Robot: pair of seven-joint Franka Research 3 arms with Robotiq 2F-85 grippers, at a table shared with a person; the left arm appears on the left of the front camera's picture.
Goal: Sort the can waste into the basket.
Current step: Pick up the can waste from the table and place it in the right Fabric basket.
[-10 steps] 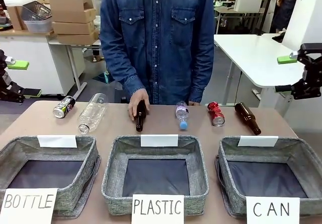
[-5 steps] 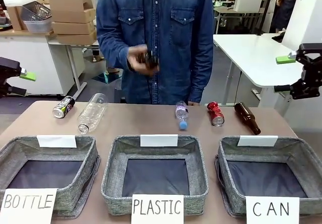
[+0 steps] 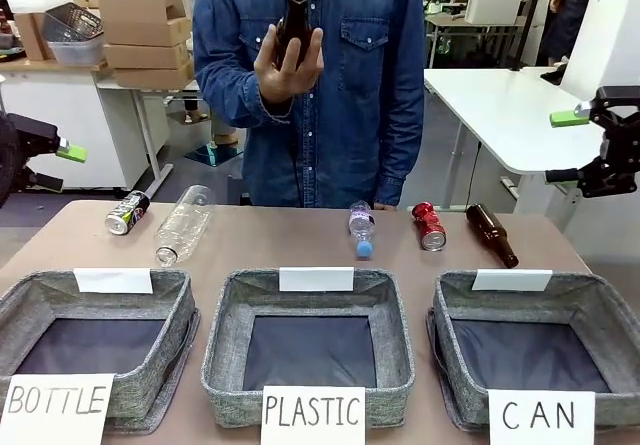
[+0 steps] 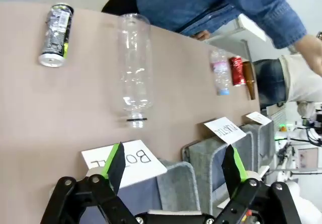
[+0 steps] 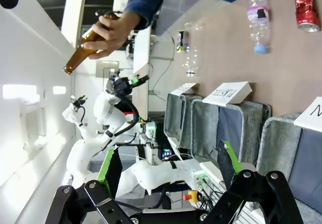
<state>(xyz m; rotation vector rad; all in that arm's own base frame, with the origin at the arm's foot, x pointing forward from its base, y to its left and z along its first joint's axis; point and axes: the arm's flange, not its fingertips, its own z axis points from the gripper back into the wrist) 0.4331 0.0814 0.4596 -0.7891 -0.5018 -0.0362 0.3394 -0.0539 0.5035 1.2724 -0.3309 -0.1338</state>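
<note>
The red can [image 3: 430, 226] lies on its side near the far edge of the tabletop [image 3: 300, 250], right of the middle. Its long axis runs roughly from far edge to near edge, and a silver end faces the near side. The black can [image 3: 127, 212] lies on its side close to the far left corner, its long axis slanted and its silver end turned toward the near left. The basket marked "CAN" [image 3: 597, 290] sits at the near right corner, nearer than the red can and slightly to its right, with bare tabletop between them. Just right of the red can lies a brown glass bottle [image 3: 492, 234], its neck aimed at the near right. To the can's left lies a small clear plastic bottle [image 3: 362, 230], blue cap toward the near edge. A large clear plastic bottle [image 3: 183, 224] lies just beside the black can. The "PLASTIC" basket [image 3: 225, 335] sits at the middle of the near edge and the "BOTTLE" basket [image 3: 180, 325] at the near left corner. The person's hand [image 3: 288, 62] holds a second brown bottle [image 3: 293, 27] upright, high over the far edge. The left claw [image 4: 173, 161] hangs off the left edge and the right claw [image 5: 168, 168] off the right edge, each with fingers spread apart and nothing between them.
</note>
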